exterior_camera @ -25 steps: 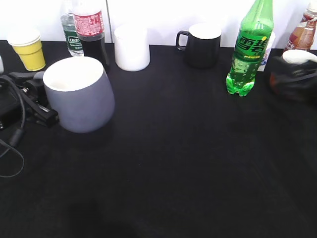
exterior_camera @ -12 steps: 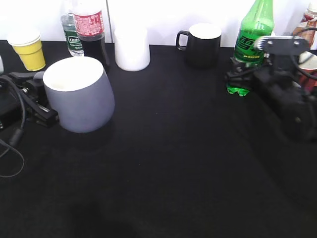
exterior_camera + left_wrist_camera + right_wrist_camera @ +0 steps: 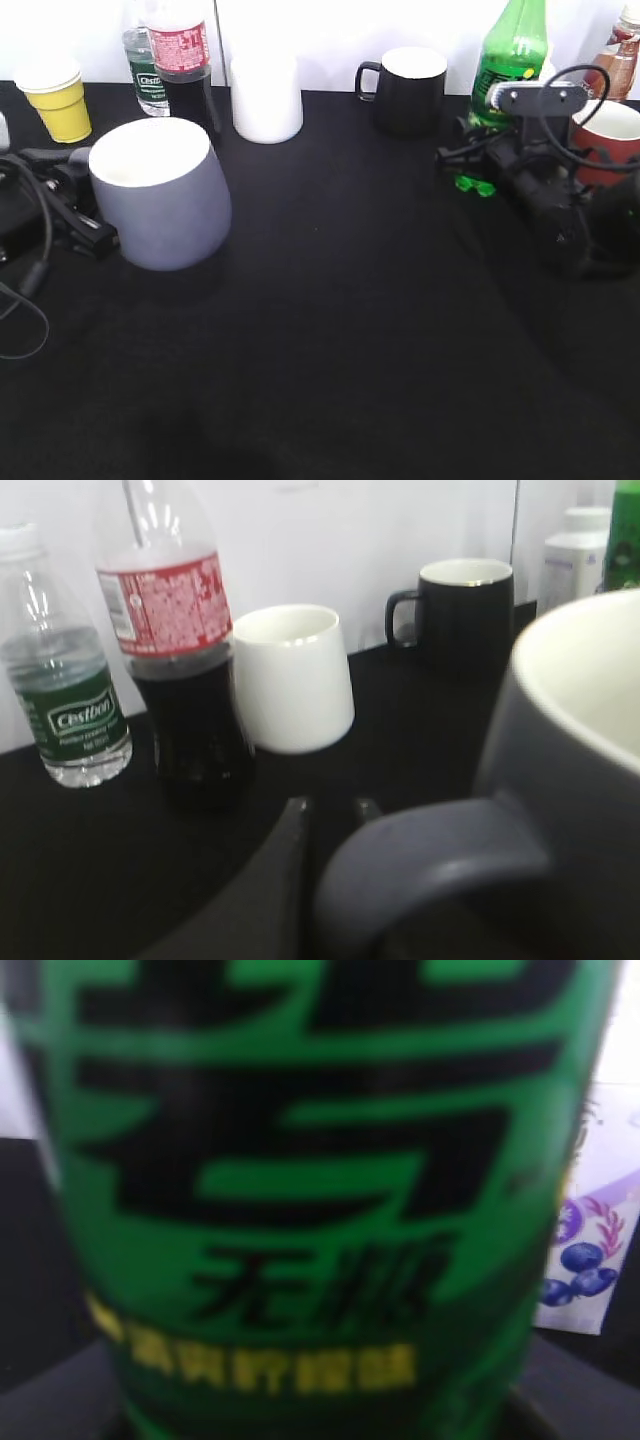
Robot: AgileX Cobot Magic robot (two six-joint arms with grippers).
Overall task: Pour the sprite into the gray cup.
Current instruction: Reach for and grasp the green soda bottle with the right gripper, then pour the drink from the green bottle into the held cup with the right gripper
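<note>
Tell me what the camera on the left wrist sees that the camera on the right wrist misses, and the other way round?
Only the left wrist view shows the gray cup up close with its loop handle, the cola bottle, the small clear water bottle, a white cup and the black mug.

Only the right wrist view shows the sprite label's characters close up, and a white package printed with blueberries behind it.

Both share the sprite: it fills the right wrist view, while the left wrist view catches only a green sliver at its right edge. Both also show the black tabletop.

sprite (image 3: pixel 512 45) bright green | gray cup (image 3: pixel 165 205) blue-gray, white inside | table (image 3: pixel 340 330) black
</note>
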